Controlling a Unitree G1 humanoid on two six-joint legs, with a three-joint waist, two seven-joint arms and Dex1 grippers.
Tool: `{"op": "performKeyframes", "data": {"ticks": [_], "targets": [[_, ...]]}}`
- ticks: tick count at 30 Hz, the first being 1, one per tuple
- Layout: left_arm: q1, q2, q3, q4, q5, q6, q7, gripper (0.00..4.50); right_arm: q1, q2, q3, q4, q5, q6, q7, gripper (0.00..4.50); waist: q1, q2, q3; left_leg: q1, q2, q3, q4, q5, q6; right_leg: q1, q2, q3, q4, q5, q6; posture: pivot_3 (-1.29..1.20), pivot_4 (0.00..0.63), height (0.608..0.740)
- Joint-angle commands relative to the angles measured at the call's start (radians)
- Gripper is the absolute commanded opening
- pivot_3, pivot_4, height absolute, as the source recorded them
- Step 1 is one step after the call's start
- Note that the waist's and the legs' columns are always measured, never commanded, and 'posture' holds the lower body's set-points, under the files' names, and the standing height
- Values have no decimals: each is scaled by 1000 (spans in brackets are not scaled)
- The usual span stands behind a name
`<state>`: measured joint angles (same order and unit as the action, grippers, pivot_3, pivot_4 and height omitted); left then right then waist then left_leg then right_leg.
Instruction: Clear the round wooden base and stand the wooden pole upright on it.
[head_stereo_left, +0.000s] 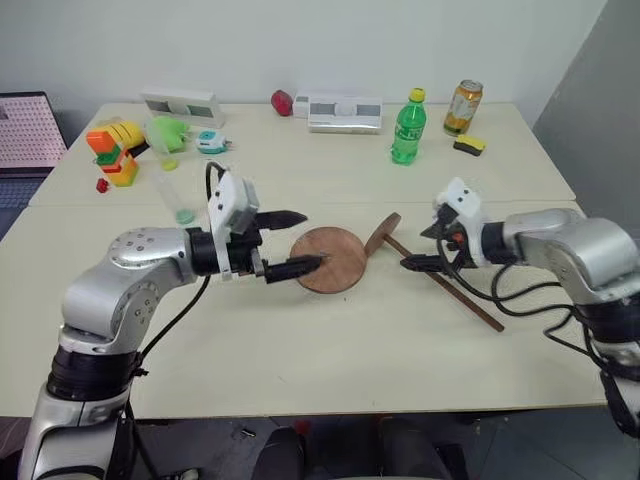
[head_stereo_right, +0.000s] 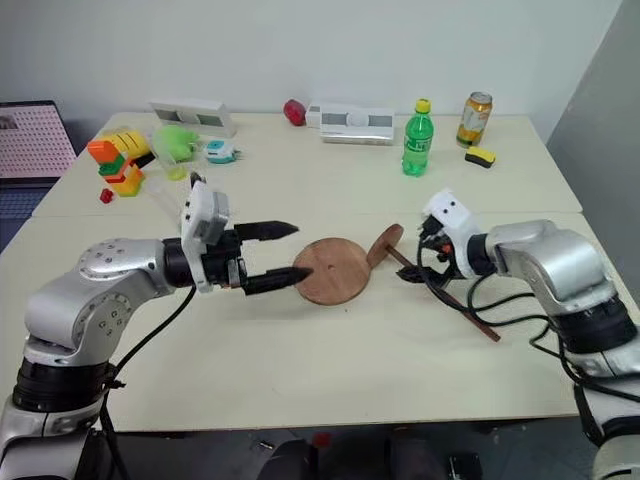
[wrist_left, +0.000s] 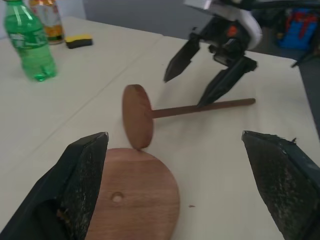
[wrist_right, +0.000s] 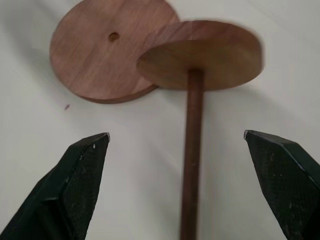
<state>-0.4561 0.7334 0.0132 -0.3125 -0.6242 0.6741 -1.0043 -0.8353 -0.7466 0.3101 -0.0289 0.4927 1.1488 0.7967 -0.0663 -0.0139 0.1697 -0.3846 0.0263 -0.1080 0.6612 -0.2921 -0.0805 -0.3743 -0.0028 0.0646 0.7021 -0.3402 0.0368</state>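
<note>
Base: flat reddish-brown round wooden base (head_stereo_left: 333, 259) is lying bare; the right wrist view is revealing its small centre hole.
Pole: thin dark-brown wooden pole (head_stereo_left: 445, 284) is lying flat, its end disc leaning on the base rim.
Left gripper (head_stereo_left: 290, 243): fingers are standing wide apart, gripping nothing.
Right gripper (head_stereo_left: 428, 247): fingers are spread wide, straddling the pole, empty.

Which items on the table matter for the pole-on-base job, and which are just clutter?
Job:
- flat round reddish-brown wooden base
- thin dark-brown wooden pole with a small end disc

Clutter:
- green plastic bottle
- orange drink can
- yellow sponge
- clear plastic tube
- small red object
- colourful toy blocks
</note>
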Motion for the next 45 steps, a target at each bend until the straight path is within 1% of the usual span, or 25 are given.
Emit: {"op": "performKeyframes", "data": {"ticks": [1,4,7,9,10,11,18,19,20,21,22,23,26,27,29,31,32,33,34,36,37,40,42,45], "targets": [[12,-2,-1,-48,17,-36,9,4464,-73,16,46,82,-23,70,44,4500,4,0,0,0,0,0,0,0,0,0,0,0,0,0,0,0,150,740],[26,-13,12,-66,9,-27,37,4464,-94,22,91,137,-60,48,68,4500,15,0,0,-1,0,-1,0,0,0,0,0,-1,-1,0,0,0,150,740],[57,-11,29,-99,-5,-15,58,4464,-113,40,116,181,-83,36,91,4500,14,0,0,-1,0,-1,0,0,0,0,-1,-1,-2,0,0,0,150,740],[70,-10,37,-120,-16,-4,72,4500,-124,49,125,208,-103,20,103,4164,12,0,0,-1,0,-1,0,0,1,0,-1,-1,-2,0,0,0,150,740],[77,-9,45,-133,-24,5,81,4500,-134,54,131,220,-112,16,111,4074,11,0,0,-2,0,-1,0,0,1,-1,-1,-1,-2,0,0,0,150,740],[80,-8,49,-140,-30,12,88,4500,-140,57,135,230,-119,14,118,3755,11,0,0,-2,0,-1,0,0,1,-1,-1,-1,-2,0,0,0,150,740],[86,-5,51,-163,-45,29,110,4500,-200,92,151,320,-169,-1,156,2203,9,0,0,-2,0,-1,0,0,1,-1,-1,-1,-2,0,0,0,150,740],[86,-5,49,-165,-46,30,112,4500,-205,96,152,329,-176,-1,162,1894,9,0,0,-2,0,-1,0,0,1,-1,-1,-1,-2,0,0,0,150,740],[85,-5,48,-165,-47,30,113,4500,-210,100,153,338,-182,-2,167,1755,9,0,0,-2,0,-1,0,0,1,-1,-1,-1,-2,0,0,0,150,740],[85,-5,46,-167,-50,32,112,4500,-213,103,154,344,-186,0,172,1393,9,0,0,-2,0,-1,0,0,1,-1,-1,-1,-2,0,0,0,150,740],[86,-5,44,-170,-53,33,111,4500,-218,107,153,352,-187,7,176,1290,10,0,0,-2,0,-1,0,0,1,-1,-1,-1,-2,0,0,0,150,740],[87,-6,42,-174,-55,34,109,4500,-222,110,151,358,-188,14,180,1009,10,0,0,-2,0,-1,0,0,1,-1,-1,-1,-2,0,0,0,150,740],[86,-3,39,-172,-59,32,97,4500,-231,125,132,382,-191,33,180,344,9,0,0,-2,0,-1,0,0,1,-1,-1,-1,-2,0,0,0,150,740],[86,-1,40,-170,-59,31,94,4500,-233,129,125,388,-192,38,179,223,9,0,0,-2,0,-1,0,0,1,-1,-1,-1,-2,0,0,0,150,740],[93,-8,44,-174,-43,2,98,4500,-242,143,79,394,-172,49,177,225,9,0,0,-2,0,-1,0,0,1,-1,-1,-1,-2,0,0,0,150,740],[111,-12,53,-183,-55,-1,94,4500,-261,185,-34,374,-115,44,166,225,8,0,0,-2,0,-1,0,0,1,-1,-1,-1,-2,0,0,0,150,740],[133,-22,62,-193,-52,-15,105,4500,-257,214,-98,326,-97,-31,143,225,7,1,1,-2,0,0,0,0,1,-1,-1,-1,-1,0,0,0,150,740],[159,-39,75,-202,-47,-41,121,4500,-253,251,-167,278,-81,-98,101,225,5,1,1,-2,0,0,0,0,1,-1,-1,-1,-1,0,0,0,150,740],[189,-67,92,-214,-36,-86,138,4500,-256,292,-237,241,-59,-110,45,225,0,1,1,-2,0,0,0,0,1,-1,-1,-1,-1,0,0,0,150,740],[256,-91,117,-250,-32,-109,172,4500,-253,380,-351,155,-15,-104,-57,225,-5,2,1,-3,1,1,-1,0,0,-3,-1,1,1,0,0,0,150,740],[295,-100,131,-268,-37,-109,189,4500,-236,416,-372,100,-11,-139,-92,225,-6,2,1,-5,2,0,0,0,0,-5,0,0,1,0,0,0,150,740],[482,-167,192,-320,-35,-175,239,4500,-157,578,-403,-53,-36,-321,-248,225,-7,2,0,-7,2,-1,0,1,-2,-7,-1,-1,2,0,0,0,150,740],[582,-190,211,-345,-6,-226,247,4500,-116,660,-376,-75,-97,-464,-326,225,-11,2,1,-7,2,0,0,1,-2,-7,-2,0,2,0,0,0,150,740],[687,-210,222,-363,37,-285,266,4500,-79,769,-342,-23,-174,-642,-437,225,-8,2,1,-7,1,0,1,0,-1,-10,-3,1,8,0,0,0,150,740]]}}
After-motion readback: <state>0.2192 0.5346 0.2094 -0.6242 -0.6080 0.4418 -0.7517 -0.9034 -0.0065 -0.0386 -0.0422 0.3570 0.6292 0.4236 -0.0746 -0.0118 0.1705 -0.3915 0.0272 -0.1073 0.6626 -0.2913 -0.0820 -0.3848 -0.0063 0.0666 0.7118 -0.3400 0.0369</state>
